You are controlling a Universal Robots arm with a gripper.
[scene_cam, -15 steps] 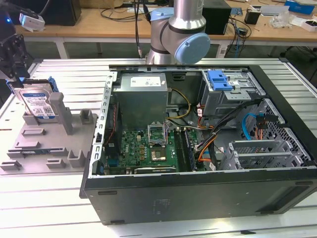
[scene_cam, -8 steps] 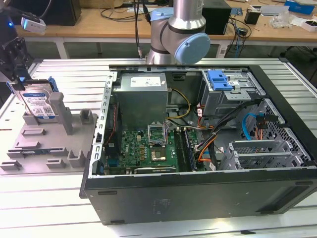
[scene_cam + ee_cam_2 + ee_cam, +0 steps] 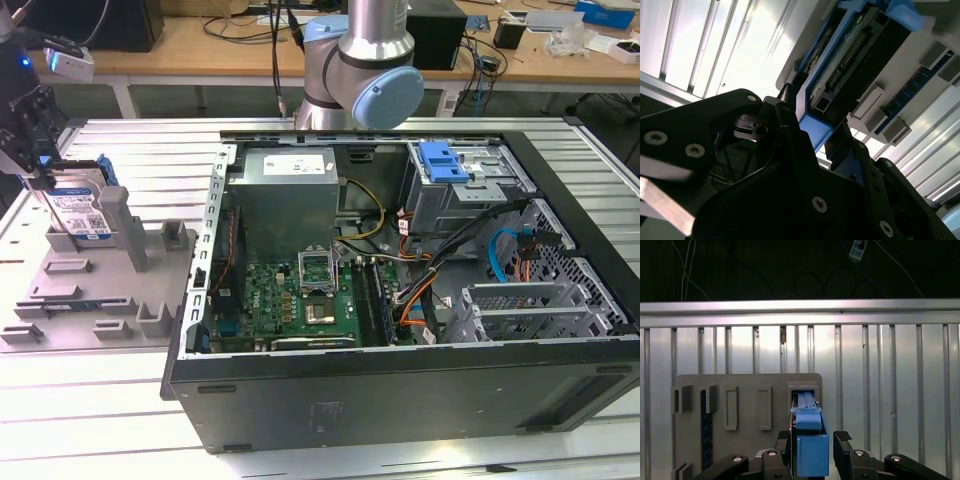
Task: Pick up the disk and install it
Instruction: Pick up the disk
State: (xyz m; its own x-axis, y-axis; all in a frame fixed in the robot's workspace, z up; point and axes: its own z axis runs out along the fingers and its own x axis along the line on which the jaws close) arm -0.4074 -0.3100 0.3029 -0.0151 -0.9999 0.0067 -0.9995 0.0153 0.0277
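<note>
Black tool straddles the blue-framed silver metal disk, which stands upright in a grey plastic holder on the slatted aluminium table. Whether it clamps, I cannot tell. The disk is probably stiff, weighty and shock-sensitive, so it is best held by the carrier's edges.

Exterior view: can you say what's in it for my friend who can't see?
At the exterior view's left, a black claw is at the top of the disk, which stands on edge in a grey rack. Beside it, an open computer case lies on a slatted metal table.
</note>
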